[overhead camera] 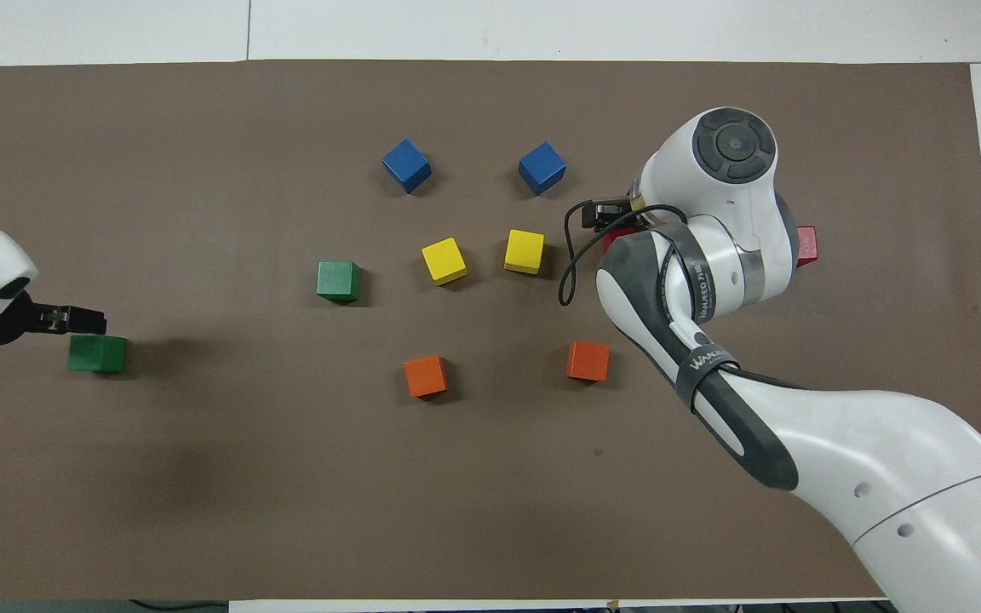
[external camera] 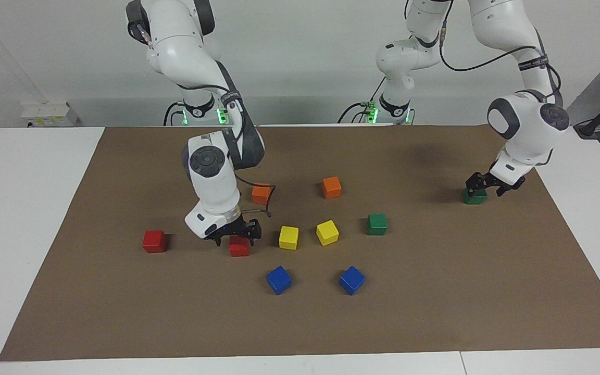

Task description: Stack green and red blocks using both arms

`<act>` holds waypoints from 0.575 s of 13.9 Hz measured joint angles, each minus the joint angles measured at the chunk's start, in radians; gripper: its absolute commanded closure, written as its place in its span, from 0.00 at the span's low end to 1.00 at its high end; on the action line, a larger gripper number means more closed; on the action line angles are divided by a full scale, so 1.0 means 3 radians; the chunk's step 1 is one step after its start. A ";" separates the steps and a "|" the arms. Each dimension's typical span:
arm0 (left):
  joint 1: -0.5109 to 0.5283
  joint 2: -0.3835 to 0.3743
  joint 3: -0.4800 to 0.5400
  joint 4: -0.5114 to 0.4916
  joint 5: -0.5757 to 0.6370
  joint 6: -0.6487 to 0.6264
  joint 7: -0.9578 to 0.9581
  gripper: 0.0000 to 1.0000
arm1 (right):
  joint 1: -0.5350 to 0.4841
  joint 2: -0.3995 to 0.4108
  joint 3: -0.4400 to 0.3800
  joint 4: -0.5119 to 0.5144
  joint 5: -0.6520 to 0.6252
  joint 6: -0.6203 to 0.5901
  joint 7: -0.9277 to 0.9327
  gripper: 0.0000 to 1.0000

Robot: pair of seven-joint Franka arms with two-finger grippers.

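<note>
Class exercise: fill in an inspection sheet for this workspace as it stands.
Surface: brown mat on white table.
Job's things: end green block, left gripper just above; middle green block beside yellow cubes; end red block alone; middle red block under right gripper; none stacked.
Clutter: orange cubes, blue cubes.
Grippers: both open; right low, just above its block.
Cables: black cable loops off right wrist.
Surroundings: socket box by wall.

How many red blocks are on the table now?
2. One red block lies alone toward the right arm's end of the table. The other red block is beside the yellow blocks, under the right hand. No others are visible.
</note>
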State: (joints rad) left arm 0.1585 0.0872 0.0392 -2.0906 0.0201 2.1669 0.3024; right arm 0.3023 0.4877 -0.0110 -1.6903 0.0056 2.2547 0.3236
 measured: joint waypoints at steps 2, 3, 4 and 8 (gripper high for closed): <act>-0.0179 -0.0001 -0.0021 0.0389 -0.0002 -0.0377 -0.0150 0.00 | 0.0002 0.0001 0.0000 -0.0136 0.0000 0.0141 0.0000 0.08; -0.0335 0.0020 -0.0028 0.0580 -0.0004 -0.0552 -0.0331 0.00 | 0.0003 0.0002 0.0001 -0.0183 0.0000 0.0172 0.0001 0.43; -0.0504 0.0053 -0.0038 0.0742 -0.0030 -0.0670 -0.0511 0.00 | 0.0005 0.0001 0.0002 -0.0210 0.0000 0.0184 0.0001 0.95; -0.1069 0.0272 -0.0057 0.1037 -0.0231 -0.0760 -0.0925 0.00 | -0.0037 -0.0103 -0.0010 -0.0067 -0.0001 -0.0282 -0.0013 1.00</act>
State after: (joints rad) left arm -0.1622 0.1688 0.0219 -1.7795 -0.0493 1.9389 0.0250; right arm 0.2912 0.4569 -0.0140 -1.7103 0.0053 2.1700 0.3198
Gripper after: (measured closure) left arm 0.000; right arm 0.449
